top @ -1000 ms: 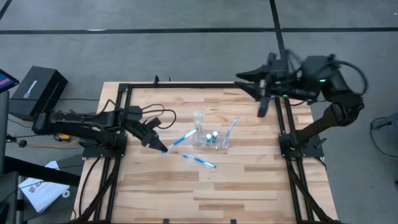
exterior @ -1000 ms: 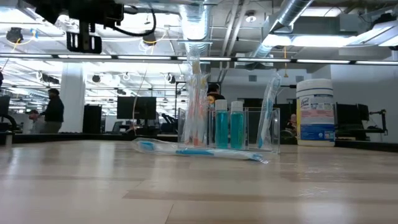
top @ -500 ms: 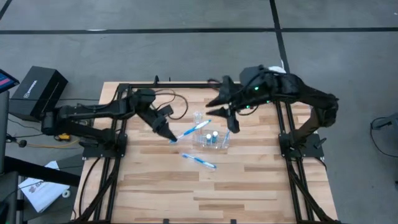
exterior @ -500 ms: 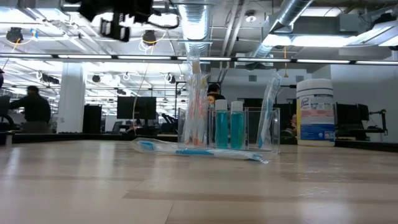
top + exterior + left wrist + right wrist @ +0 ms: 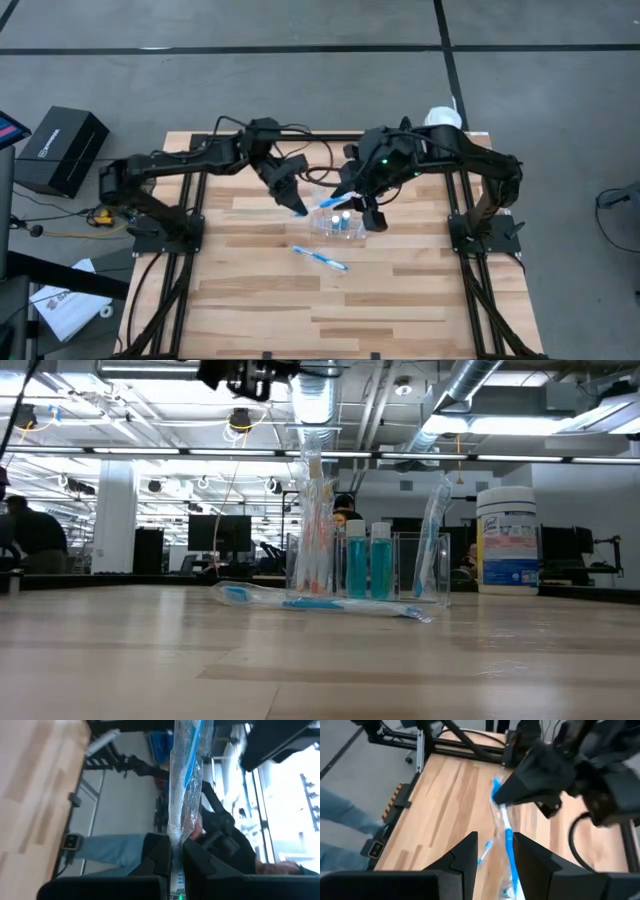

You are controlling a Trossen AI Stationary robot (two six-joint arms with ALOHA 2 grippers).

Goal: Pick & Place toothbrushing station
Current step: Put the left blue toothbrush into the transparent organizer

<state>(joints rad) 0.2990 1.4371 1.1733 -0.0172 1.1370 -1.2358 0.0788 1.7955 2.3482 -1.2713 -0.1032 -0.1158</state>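
Black box (image 5: 62, 145) sits on the floor off the table's far-left corner; a person (image 5: 28, 532) shows far back on the left in the low view. Left gripper (image 5: 298, 208) is up above the wooden table (image 5: 260, 290), just left of center, fingers (image 5: 159, 862) pinched tight on a wrapped blue toothbrush (image 5: 330, 199) that runs from its tips toward the right arm; in the left wrist view the wrapper (image 5: 184, 780) sticks out straight from between the fingers. A second wrapped toothbrush (image 5: 320, 259) lies flat on the table just near of center. Toothbrushing station (image 5: 338, 222), clear plastic, stands upright at table center: tall cup part (image 5: 312, 545) on the left with brushes in it, two blue bottles (image 5: 367, 561) in the tray part, one more wrapped brush (image 5: 433, 535) at its right end. Right gripper (image 5: 365, 200) hovers over the station's far-right side, fingers (image 5: 465, 852) part-open, left arm's toothbrush between them, not yet gripped. White blue-labelled canister (image 5: 507, 540) stands at the far right.
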